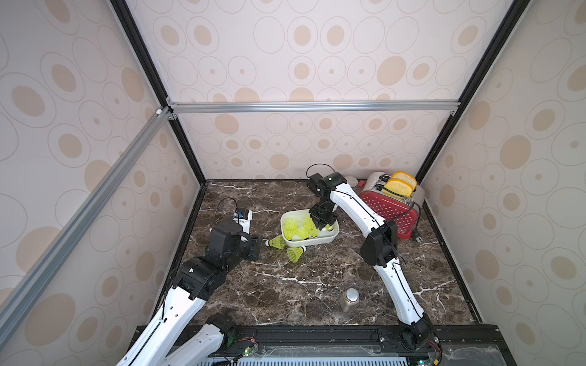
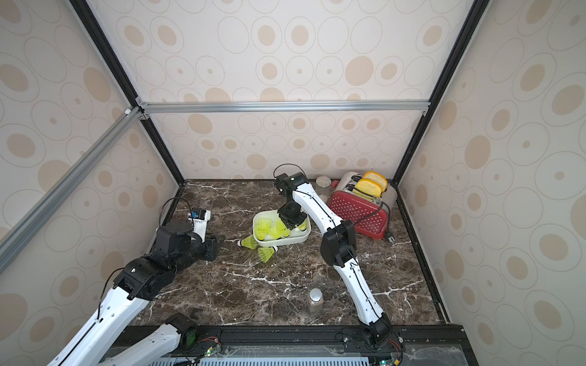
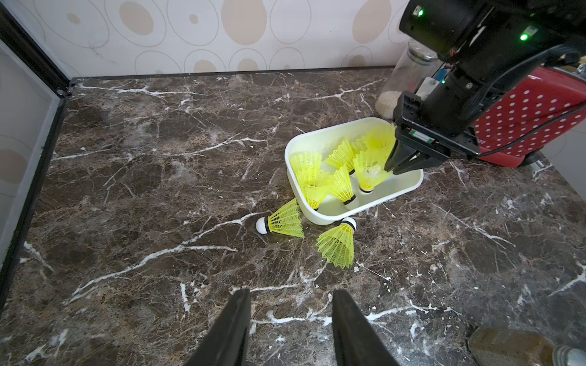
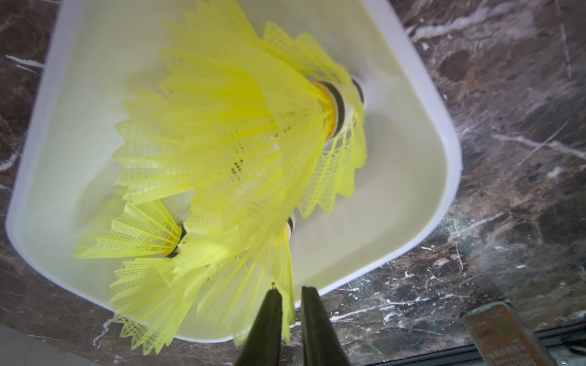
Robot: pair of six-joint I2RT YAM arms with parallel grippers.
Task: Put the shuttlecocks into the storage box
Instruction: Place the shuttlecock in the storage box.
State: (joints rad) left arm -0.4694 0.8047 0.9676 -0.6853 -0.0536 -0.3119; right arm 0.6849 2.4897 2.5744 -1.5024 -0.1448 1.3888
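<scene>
The white storage box [image 1: 312,242] [image 3: 364,209] sits mid-table with several neon yellow shuttlecocks [image 1: 290,229] [image 3: 309,164] inside. Two more shuttlecocks lie on the marble against its near side, one [image 1: 277,243] [image 3: 285,220] on its side and one [image 1: 295,253] [image 3: 337,242] with its tip at the wall. My right gripper [image 1: 318,226] [image 4: 290,290] hangs over the box's right end. Its jaws are a narrow gap apart, with the blurred skirt edge of a shuttlecock [image 4: 241,272] loose between them. My left gripper [image 1: 257,248] [image 3: 290,293] is open and empty, raised over the table left of the two loose shuttlecocks.
A red dotted toaster [image 1: 391,210] with bread slices [image 1: 401,183] stands at the back right, its cord trailing to the right. A glass jar [image 1: 352,181] is behind the right arm. A metal-lidded jar [image 1: 348,299] stands near the front.
</scene>
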